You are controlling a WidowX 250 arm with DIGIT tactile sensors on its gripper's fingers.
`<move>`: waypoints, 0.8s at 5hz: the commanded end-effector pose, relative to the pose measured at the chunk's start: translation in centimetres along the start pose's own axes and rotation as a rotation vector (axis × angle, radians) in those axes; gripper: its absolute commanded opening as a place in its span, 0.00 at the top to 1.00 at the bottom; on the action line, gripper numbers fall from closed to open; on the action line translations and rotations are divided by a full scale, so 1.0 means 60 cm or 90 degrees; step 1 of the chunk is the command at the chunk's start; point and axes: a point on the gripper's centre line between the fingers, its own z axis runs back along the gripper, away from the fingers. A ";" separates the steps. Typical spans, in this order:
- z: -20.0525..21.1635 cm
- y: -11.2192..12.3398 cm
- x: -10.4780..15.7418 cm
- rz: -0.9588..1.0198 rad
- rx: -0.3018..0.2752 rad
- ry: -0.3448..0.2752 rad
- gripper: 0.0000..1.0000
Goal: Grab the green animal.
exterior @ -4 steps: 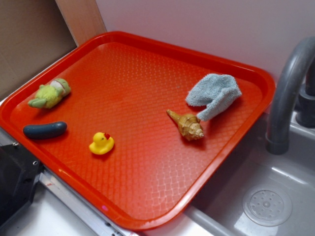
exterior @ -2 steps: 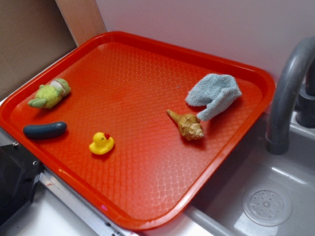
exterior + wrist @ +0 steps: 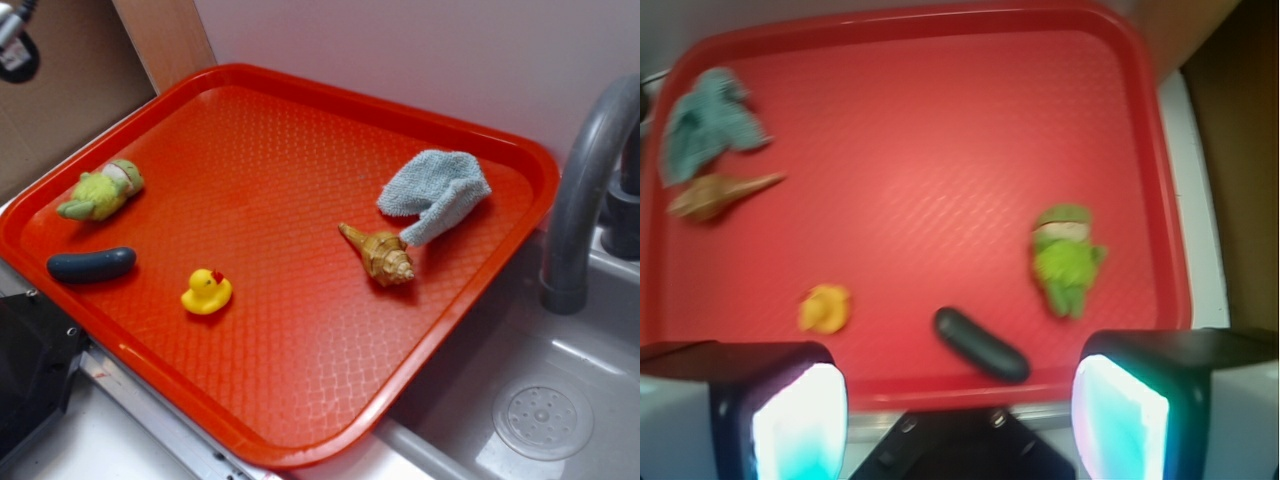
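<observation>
The claw (image 3: 960, 410) hung wide and empty, high above the tray (image 3: 300, 110). The green animal (image 3: 100, 191) lay at its far left, close beside the dark sausage-shaped object (image 3: 91, 264); a misaimed descent could grab that instead.

The green animal (image 3: 101, 191) lay at the tray's (image 3: 300, 100) far-left edge with open room above it and on its right. The dark sausage-shaped object (image 3: 91, 264) sat just nearer, apart from it; the yellow duck (image 3: 206, 291) lay further right. The raised rim and a brown board (image 3: 60, 90) crowded its left side.
</observation>
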 end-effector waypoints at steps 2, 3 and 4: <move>-0.133 0.111 0.064 -0.002 0.049 0.034 0.00; -0.169 0.120 0.056 -0.010 0.067 0.064 0.00; -0.195 0.123 0.050 -0.016 0.045 0.090 0.00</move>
